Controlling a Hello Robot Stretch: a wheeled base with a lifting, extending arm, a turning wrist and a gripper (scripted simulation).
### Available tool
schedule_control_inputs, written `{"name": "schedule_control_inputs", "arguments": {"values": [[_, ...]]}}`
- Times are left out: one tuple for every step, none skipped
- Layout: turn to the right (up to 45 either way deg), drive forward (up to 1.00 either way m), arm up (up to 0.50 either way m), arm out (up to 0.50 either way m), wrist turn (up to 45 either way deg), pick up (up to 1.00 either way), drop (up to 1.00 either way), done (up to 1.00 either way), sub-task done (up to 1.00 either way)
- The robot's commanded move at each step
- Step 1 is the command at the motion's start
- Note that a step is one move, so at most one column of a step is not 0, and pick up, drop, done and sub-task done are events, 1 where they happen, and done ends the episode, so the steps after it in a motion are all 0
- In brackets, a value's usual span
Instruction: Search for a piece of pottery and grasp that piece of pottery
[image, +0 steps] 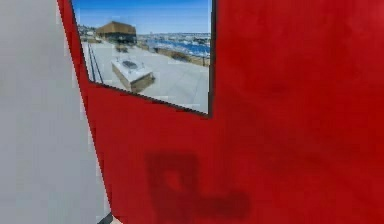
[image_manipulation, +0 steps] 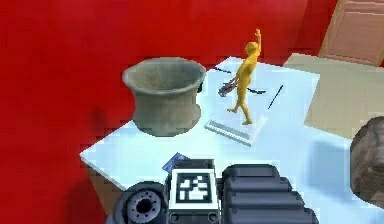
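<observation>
The red wall (image: 300, 130) is the largest thing. In the forward view it stands close in front, with a plain grey wall (image: 35, 120) at its left. A framed picture (image: 150, 50) of a harbour under a blue sky hangs on it.

In the arm side view this red wall runs behind the white table (image_manipulation: 300, 140), at the table's far-left side. Beyond the table's far-right corner there is a pale beige surface (image_manipulation: 345, 95) and, farther back, a light wooden door (image_manipulation: 360, 35).

The dark arm (image_manipulation: 255, 195) comes up from the bottom edge and its end lies over the near edge of the table. A white marker square (image_manipulation: 195, 190) with black marks sits on it.

The piece of pottery is a wide grey-brown pot (image_manipulation: 165, 95) with a flared rim. It stands upright on the left part of the table, near the wall. A rough brown thing (image_manipulation: 370, 160) shows at the table's right side, cut by the picture's edge.

A golden statuette (image_manipulation: 245, 75) of a person with one arm raised stands on a white base (image_manipulation: 238, 128) near the middle of the table, just beside the pot.

The gripper (image_manipulation: 176, 165) is at the near edge of the table. The pot is farther out from it, almost straight beyond and near. I cannot tell whether the gripper holds anything, because the tabletop and the pot are behind it.

A thin dark stick (image_manipulation: 276, 95) lies on the table behind the statuette.
</observation>
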Motion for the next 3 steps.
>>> {"name": "schedule_control_inputs", "arguments": {"values": [[0.0, 0.00, 0.00, 0.24, 0.0, 0.00, 0.00, 0.00, 0.00], [0.0, 0.00, 0.00, 0.00, 45.0, 0.00, 0.00, 0.00, 0.00], [0.0, 0.00, 0.00, 0.00, 45.0, 0.00, 0.00, 0.00, 0.00]]}}
